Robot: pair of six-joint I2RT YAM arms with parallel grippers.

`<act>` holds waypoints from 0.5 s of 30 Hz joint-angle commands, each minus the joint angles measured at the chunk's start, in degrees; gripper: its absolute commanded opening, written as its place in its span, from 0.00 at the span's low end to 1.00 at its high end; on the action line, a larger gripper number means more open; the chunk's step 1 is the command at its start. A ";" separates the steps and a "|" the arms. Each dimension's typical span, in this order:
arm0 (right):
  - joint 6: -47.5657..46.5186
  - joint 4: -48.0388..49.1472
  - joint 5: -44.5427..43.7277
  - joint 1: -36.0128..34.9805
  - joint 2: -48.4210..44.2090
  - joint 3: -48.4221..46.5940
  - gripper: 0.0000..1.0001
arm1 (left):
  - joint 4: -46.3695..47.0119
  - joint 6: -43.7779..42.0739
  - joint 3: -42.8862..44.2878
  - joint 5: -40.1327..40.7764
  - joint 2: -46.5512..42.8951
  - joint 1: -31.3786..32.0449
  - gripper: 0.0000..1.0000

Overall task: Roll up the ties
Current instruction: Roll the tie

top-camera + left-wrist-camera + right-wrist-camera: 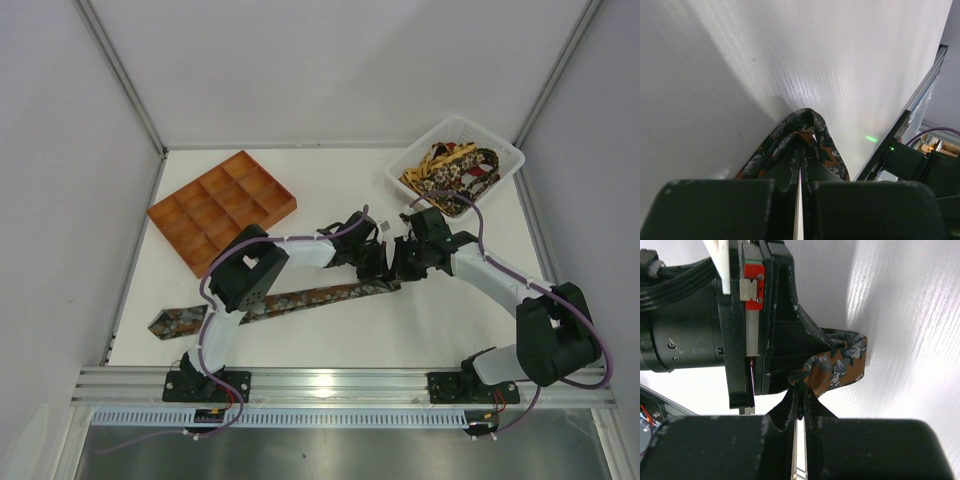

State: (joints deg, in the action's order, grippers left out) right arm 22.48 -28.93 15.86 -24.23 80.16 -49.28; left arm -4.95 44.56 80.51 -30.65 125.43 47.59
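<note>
Table [420, 335], one and white, carries everything. Two arms reach across it from the near edge and meet near its middle. One orange tray [168, 214], split into compartments, sits far left. One white basket [502, 150] sits far right and holds a tangled heap of ties [455, 172]; how many, I cannot tell. One tie [320, 294] lies stretched flat across the near left of the table, partly under the left arm. Its right end is bunched up. Both grippers are clenched on that end: the left gripper [801, 150] pinches the fold, and the right gripper [800, 394] pinches the cloth just beside it.
</note>
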 commanded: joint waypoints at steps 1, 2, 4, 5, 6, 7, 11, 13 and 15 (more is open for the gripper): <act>0.46 -0.43 -0.48 -0.56 0.17 -2.76 0.00 | -3.75 -1.75 -2.29 4.20 -2.02 -0.22 0.01; 0.46 -0.51 -0.56 -0.47 0.17 -2.93 0.00 | -3.92 -1.93 -2.81 4.20 -2.90 -0.31 0.01; 0.11 -1.04 -0.91 -0.47 0.26 -3.02 0.00 | -4.19 -2.10 -3.34 4.20 -3.96 -0.40 0.00; 0.02 -1.04 -1.09 -0.47 0.17 -3.02 0.00 | -4.10 -2.02 -4.30 4.29 -4.57 -0.40 0.00; -0.07 -1.22 -1.09 -0.47 0.08 -3.02 0.00 | -3.93 -2.19 -4.92 4.29 -5.71 -0.40 0.00; -0.15 -1.22 -1.18 -0.47 0.17 -3.02 0.00 | -3.93 -2.28 -5.53 4.55 -6.15 -0.40 0.00; -1.03 -1.66 -1.80 -0.47 0.26 -3.11 0.00 | -4.01 -2.54 -8.43 4.38 -8.70 -0.57 0.01; -1.12 -1.75 -1.79 -0.56 0.26 -3.11 0.00 | -4.28 -3.33 -9.32 4.90 -10.19 -0.83 0.00; -1.21 -1.92 -2.15 -0.56 0.35 -3.02 0.00 | -4.98 -4.29 -9.93 5.34 -12.22 -1.01 0.01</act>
State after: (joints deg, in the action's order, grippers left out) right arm 22.20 -29.98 15.03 -24.34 80.16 -50.04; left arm -7.33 43.03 71.75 -27.59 117.80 47.31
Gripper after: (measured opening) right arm 0.055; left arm 0.009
